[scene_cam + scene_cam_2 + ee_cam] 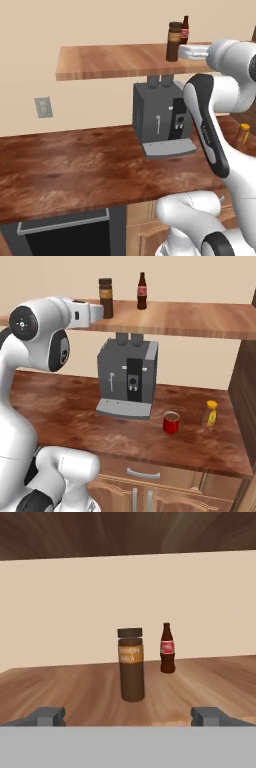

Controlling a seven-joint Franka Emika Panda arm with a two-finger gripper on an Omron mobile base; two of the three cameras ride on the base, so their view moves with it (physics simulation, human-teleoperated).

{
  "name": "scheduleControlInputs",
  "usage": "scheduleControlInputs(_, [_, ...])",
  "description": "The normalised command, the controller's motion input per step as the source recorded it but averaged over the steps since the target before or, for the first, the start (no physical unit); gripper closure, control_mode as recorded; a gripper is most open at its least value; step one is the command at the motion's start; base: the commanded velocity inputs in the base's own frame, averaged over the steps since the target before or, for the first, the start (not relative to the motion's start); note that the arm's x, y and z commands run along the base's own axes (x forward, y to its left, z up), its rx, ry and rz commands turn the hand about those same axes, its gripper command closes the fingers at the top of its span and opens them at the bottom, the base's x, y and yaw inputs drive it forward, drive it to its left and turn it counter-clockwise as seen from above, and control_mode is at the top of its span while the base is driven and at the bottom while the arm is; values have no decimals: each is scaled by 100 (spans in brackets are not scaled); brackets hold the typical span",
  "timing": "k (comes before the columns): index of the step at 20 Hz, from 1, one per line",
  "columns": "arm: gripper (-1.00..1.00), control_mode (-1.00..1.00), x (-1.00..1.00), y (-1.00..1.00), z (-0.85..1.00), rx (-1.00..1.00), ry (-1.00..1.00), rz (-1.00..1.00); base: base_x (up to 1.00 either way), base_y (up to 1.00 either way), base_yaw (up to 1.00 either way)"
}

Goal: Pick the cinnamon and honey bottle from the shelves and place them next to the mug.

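The cinnamon is a dark brown jar with a tan band. It stands upright on the reddish-brown shelves, straight ahead of my gripper. The gripper's fingers are spread wide, it is open and holds nothing. In the base views the gripper hovers at shelf height just in front of the cinnamon, a little short of it. The amber honey bottle stands on the counter, right of the red mug. The honey bottle shows partly behind my arm.
A slim brown bottle with a red label stands on the shelf behind and to the right of the cinnamon. A grey coffee machine sits on the counter under the shelf. A dark cabinet side bounds the counter's right end.
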Motion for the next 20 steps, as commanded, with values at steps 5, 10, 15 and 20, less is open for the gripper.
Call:
scheduleControlInputs(5, [-100, -100, 11, 0, 0, 0, 0, 0, 0, 0, 0])
scheduleControlInputs(10, [-100, -100, 10, 0, 0, 0, 0, 0, 0, 0, 0])
scheduleControlInputs(15, [-100, -100, 5, 0, -1, 0, 0, 0, 0, 0, 0])
scheduleControlInputs(20, [-100, -100, 16, 0, -7, 0, -1, 0, 0, 0, 0])
